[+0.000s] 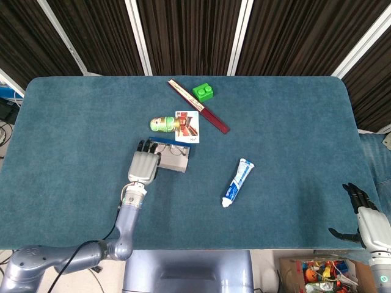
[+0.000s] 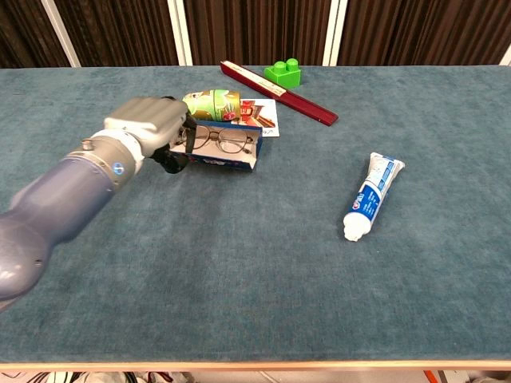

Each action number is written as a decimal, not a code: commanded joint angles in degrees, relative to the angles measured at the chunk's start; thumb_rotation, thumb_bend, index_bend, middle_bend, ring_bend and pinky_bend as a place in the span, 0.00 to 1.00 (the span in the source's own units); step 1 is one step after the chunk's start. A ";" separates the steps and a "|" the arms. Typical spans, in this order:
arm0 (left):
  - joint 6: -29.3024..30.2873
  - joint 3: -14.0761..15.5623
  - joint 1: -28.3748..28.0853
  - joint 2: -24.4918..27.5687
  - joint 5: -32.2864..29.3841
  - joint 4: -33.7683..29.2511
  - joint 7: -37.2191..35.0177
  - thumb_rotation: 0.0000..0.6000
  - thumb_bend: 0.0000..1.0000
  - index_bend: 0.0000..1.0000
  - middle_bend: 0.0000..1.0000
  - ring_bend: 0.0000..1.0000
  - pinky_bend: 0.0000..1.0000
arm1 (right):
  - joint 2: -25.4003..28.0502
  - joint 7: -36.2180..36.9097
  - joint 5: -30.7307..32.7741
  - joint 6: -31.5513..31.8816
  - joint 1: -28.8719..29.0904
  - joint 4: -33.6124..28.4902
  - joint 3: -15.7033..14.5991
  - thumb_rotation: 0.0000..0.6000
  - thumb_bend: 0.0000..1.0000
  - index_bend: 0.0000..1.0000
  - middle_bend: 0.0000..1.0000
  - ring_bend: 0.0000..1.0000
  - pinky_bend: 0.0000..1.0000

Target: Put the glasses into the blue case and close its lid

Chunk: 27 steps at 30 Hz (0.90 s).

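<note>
Teal-covered table (image 1: 293, 122) before dark slatted panels. Blue case (image 2: 227, 152), lid open, left of centre; glasses (image 2: 222, 140) lying inside it, lenses facing the chest camera. Left hand (image 2: 152, 128) at the case's left end, fingers curled around the end of the glasses and the case; the exact grip is hidden. Right hand (image 1: 365, 213) off the table's near right corner, fingers apart, holding nothing. Green nesting doll on its side just behind the case, beside a picture card (image 1: 187, 126). Dark red ruler (image 1: 198, 106) and green brick (image 1: 203, 92) further back. Toothpaste tube (image 1: 237, 182) right of centre.
</note>
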 commanded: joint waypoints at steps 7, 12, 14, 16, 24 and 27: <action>4.07 4.87 5.30 8.23 1.90 -11.54 2.01 1.00 0.42 0.56 0.19 0.05 0.11 | -0.02 -0.04 0.01 0.04 -0.03 -0.06 -0.02 1.00 0.21 0.00 0.00 0.04 0.18; 4.29 6.81 7.06 11.45 1.57 -17.19 2.57 1.00 0.42 0.56 0.18 0.05 0.11 | -0.05 -0.22 0.12 -0.02 -0.01 -0.14 -0.03 1.00 0.21 0.00 0.00 0.04 0.18; 4.33 6.77 7.07 12.10 1.53 -18.68 2.89 1.00 0.42 0.56 0.18 0.05 0.11 | -0.03 -0.19 0.20 -0.12 0.01 -0.20 -0.04 1.00 0.21 0.00 0.00 0.04 0.18; 4.56 6.54 6.83 12.63 1.75 -20.05 3.48 1.00 0.42 0.56 0.18 0.04 0.11 | -0.03 -0.18 0.22 -0.04 0.00 -0.23 0.00 1.00 0.21 0.00 0.00 0.04 0.18; 2.34 4.25 4.60 14.60 -1.45 -22.75 6.31 1.00 0.42 0.56 0.16 0.02 0.10 | 0.11 0.10 0.38 -0.40 0.05 -0.40 -0.06 1.00 0.21 0.00 0.00 0.04 0.18; 0.81 3.27 3.12 14.69 -2.67 -21.96 7.09 1.00 0.42 0.56 0.16 0.02 0.09 | 0.20 0.14 0.52 -0.58 0.08 -0.50 -0.08 1.00 0.21 0.00 0.00 0.04 0.18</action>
